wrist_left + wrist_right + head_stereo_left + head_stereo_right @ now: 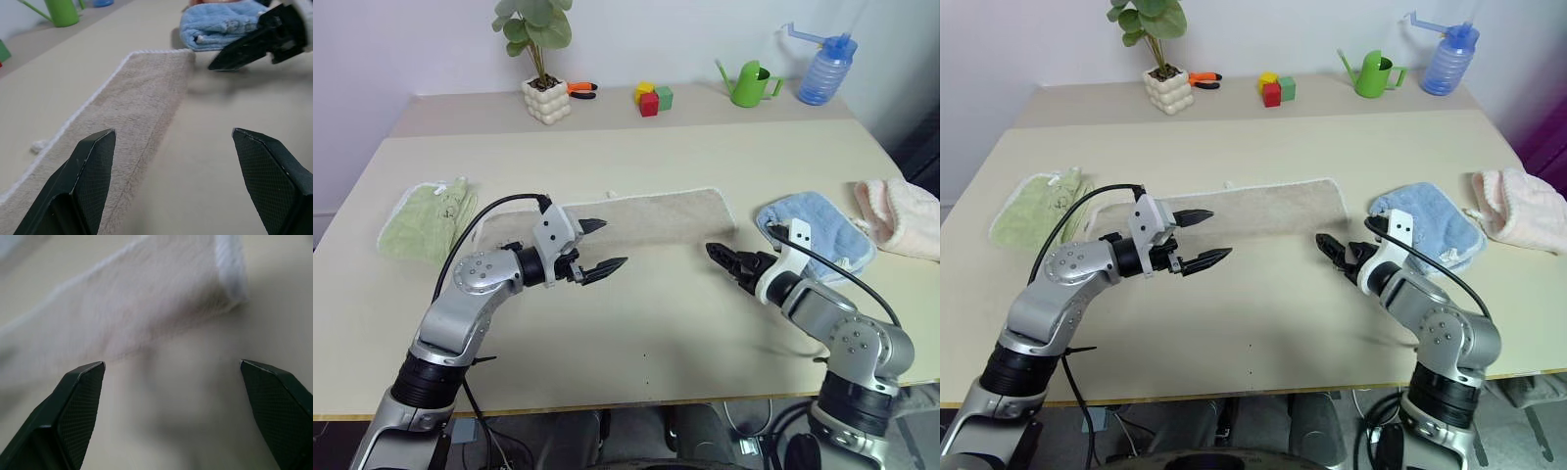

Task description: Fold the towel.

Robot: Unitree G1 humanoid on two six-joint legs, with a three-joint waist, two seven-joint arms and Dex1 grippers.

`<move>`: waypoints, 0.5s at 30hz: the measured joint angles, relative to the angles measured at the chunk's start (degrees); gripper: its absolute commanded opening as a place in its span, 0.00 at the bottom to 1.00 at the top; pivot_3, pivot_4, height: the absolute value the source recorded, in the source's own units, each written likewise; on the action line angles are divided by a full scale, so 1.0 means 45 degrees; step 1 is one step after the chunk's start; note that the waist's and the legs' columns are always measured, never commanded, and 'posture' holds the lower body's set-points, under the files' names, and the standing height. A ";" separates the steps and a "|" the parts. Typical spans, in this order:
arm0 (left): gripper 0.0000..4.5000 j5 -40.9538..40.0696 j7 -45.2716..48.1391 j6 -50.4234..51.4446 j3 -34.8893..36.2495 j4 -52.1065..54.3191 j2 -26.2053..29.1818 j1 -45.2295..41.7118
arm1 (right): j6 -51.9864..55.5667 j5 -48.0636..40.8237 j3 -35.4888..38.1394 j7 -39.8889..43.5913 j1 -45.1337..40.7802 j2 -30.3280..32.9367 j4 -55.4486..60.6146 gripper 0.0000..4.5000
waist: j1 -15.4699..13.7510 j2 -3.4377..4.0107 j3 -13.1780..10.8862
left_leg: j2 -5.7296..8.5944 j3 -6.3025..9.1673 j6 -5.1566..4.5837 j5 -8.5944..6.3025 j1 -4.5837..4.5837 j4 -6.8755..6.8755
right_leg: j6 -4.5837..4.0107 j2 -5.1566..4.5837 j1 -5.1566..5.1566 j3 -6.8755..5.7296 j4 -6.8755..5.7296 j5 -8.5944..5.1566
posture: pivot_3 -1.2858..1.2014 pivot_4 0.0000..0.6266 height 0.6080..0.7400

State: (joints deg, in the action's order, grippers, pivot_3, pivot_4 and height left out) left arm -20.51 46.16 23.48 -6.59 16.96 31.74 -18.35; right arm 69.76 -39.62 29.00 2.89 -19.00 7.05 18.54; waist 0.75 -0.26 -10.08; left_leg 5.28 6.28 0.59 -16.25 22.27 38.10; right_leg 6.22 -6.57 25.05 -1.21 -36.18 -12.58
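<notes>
**Beige towel lies as a long strip, both grippers empty and open just in front of it**

A pale table [636, 157] seen from above the robot's arms. The towel [646, 217] lies flat across the middle as a long narrow strip, running left to right, with a white stitched edge along its far side and right end. The near long edge looks thicker and has no white stitching, so it is probably a fold, with the towel already doubled lengthwise.

The left gripper [602, 245] hovers over the strip's left part, pointing right, its two black fingers spread wide and holding nothing. The right gripper [724, 258] sits just in front of the strip's right end, pointing left toward it; the right wrist view shows its fingers wide apart with the towel's corner between and beyond them, untouched.

A green towel [426, 220] lies left of the strip, a blue towel [813, 230] just right of it, and a pink cloth [901, 215] at the far right.

The towel looks light, soft and limp, with a short pile. It will likely sag and drape from any pinch rather than hold shape, and should not slip from the fingers. A sensible hold seems to be both layers at the two corners of one short end, to carry that end over to the other
</notes>
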 measured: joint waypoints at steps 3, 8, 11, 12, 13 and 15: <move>0.86 -0.0262 0.0256 0.0138 0.0164 0.0036 0.0154 0.0056 | -0.0482 0.0027 0.0456 -0.0851 -0.1193 -0.0477 -0.1385 1.00 | 0.0004 0.0001 0.0002 | -0.0002 -0.0001 0.0000 0.0000 -0.0003 -0.0001 | 0.0000 0.0006 -0.0002 0.0000 0.0001 0.0000 | 0.52 0.24 0.94; 0.86 -0.0763 0.0633 0.0583 0.0316 0.0443 0.0492 0.0377 | -0.1607 0.0155 0.0656 -0.1317 -0.2380 -0.0520 -0.3398 0.81 | 0.0008 -0.0001 0.0005 | -0.0002 -0.0004 -0.0005 -0.0003 -0.0040 -0.0001 | 0.0000 0.0005 -0.0041 0.0001 0.0005 0.0000 | 0.52 0.24 0.94; 0.86 -0.0846 0.0523 0.0721 0.0327 0.0636 0.0493 0.0540 | -0.2195 0.0286 0.0648 -0.1394 -0.2692 -0.0366 -0.4352 0.47 | 0.0013 -0.0001 0.0005 | -0.0003 -0.0004 -0.0007 -0.0003 -0.0049 -0.0002 | 0.0000 0.0007 -0.0048 0.0001 0.0005 0.0000 | 0.52 0.24 0.94; 0.86 -0.0846 0.0439 0.0758 0.0343 0.0754 0.0483 0.0631 | -0.2347 0.0290 0.0646 -0.1434 -0.2766 -0.0334 -0.4598 0.36 | 0.0025 -0.0001 0.0005 | -0.0003 -0.0005 -0.0008 -0.0004 -0.0049 -0.0002 | 0.0000 0.0008 -0.0048 0.0002 0.0004 0.0000 | 0.52 0.24 0.94; 0.86 -0.0846 0.0367 0.0796 0.0343 0.0861 0.0466 0.0710 | -0.2458 0.0312 0.0647 -0.1478 -0.2809 -0.0305 -0.4775 0.24 | 0.0030 0.0000 0.0004 | -0.0004 -0.0006 -0.0008 -0.0004 -0.0049 -0.0002 | 0.0000 0.0008 -0.0045 0.0004 0.0004 0.0000 | 0.52 0.24 0.94; 0.86 -0.0849 0.0225 0.0828 0.0342 0.1062 0.0442 0.0931 | -0.2585 0.0260 0.0628 -0.1525 -0.2844 -0.0270 -0.4879 0.01 | 0.0044 0.0002 0.0005 | -0.0008 -0.0006 -0.0008 -0.0004 -0.0050 -0.0011 | -0.0001 0.0012 -0.0042 0.0005 0.0004 -0.0001 | 0.52 0.24 0.94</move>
State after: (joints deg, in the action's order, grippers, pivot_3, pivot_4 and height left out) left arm -24.33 47.17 27.21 -5.05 21.74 33.73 -14.16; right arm 58.13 -38.45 31.83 -3.97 -31.79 5.83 -3.42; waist 0.95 -0.25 -10.05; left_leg 5.25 6.25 0.55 -16.27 22.05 38.05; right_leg 6.21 -6.52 24.86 -1.18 -36.16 -12.59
